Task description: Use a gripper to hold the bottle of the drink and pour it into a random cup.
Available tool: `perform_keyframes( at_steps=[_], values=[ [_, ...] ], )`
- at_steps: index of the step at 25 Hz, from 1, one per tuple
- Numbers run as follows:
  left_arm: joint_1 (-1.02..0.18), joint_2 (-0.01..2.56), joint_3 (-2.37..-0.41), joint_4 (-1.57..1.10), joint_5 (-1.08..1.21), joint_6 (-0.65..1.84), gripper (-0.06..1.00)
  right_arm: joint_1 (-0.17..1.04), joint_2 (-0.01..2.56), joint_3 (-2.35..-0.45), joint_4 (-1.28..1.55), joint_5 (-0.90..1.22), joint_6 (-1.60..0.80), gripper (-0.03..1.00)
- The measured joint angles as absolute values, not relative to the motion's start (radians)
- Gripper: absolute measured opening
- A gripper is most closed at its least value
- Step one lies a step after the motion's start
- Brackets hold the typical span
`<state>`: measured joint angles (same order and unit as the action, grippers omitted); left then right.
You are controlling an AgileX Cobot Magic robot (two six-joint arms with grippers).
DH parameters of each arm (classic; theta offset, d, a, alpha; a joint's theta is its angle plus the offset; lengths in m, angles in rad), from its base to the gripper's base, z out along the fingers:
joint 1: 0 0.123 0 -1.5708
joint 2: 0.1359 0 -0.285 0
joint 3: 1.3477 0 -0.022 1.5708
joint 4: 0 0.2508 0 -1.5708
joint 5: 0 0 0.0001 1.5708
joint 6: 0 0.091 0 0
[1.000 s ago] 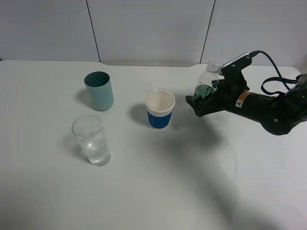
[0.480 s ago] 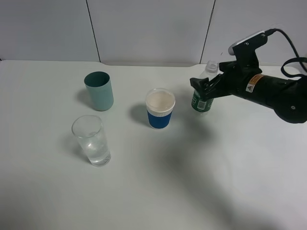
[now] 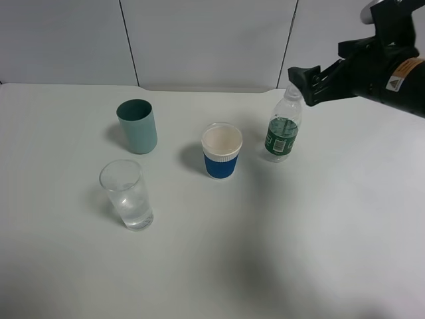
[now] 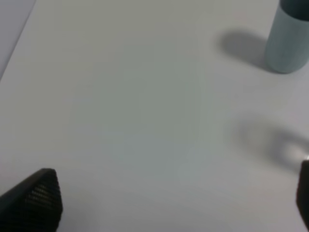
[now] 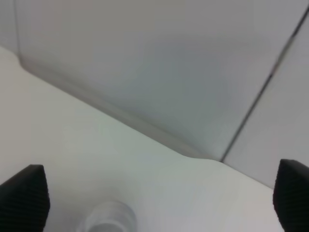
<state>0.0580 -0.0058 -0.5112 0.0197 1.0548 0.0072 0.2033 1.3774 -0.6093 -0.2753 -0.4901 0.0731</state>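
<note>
The bottle of the drink stands upright on the white tabletop, free of any grasp, to the right of the white paper cup with a blue band. Its green label wraps the lower body and its clear neck rises toward the right gripper, which hangs above the tabletop at the upper right of the high view, its black jaws spread wide and holding nothing. The jaw tips sit just beside the bottle's cap; whether they touch it cannot be told from this angle.

From the right wrist camera, the right gripper shows only its two dark textured fingertips at the far edges of the frame, well apart, with the bottle's blurred clear top low between them and the grey wall panels behind.

The tall clear cup stands at the front left of the tabletop (some clear liquid appears to sit in it), with the teal cup behind it.

The left gripper is seen only from its own wrist camera: one dark fingertip near one edge and a sliver of the other at the opposite edge, jaws spread over bare tabletop, with the teal cup beyond
</note>
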Motion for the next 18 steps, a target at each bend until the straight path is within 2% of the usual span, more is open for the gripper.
perform_keyframes(
  at_steps=[12,18],
  values=[
    [0.058,-0.006,-0.511,0.02,1.055,0.007,0.98,-0.016,1.063,-0.609,-0.217,-0.209,0.114,0.91],
    [0.058,-0.006,-0.511,0.02,1.055,0.007,0.98,-0.053,0.898,-0.608,-0.098,-0.038,-0.009,0.91]
  ],
)
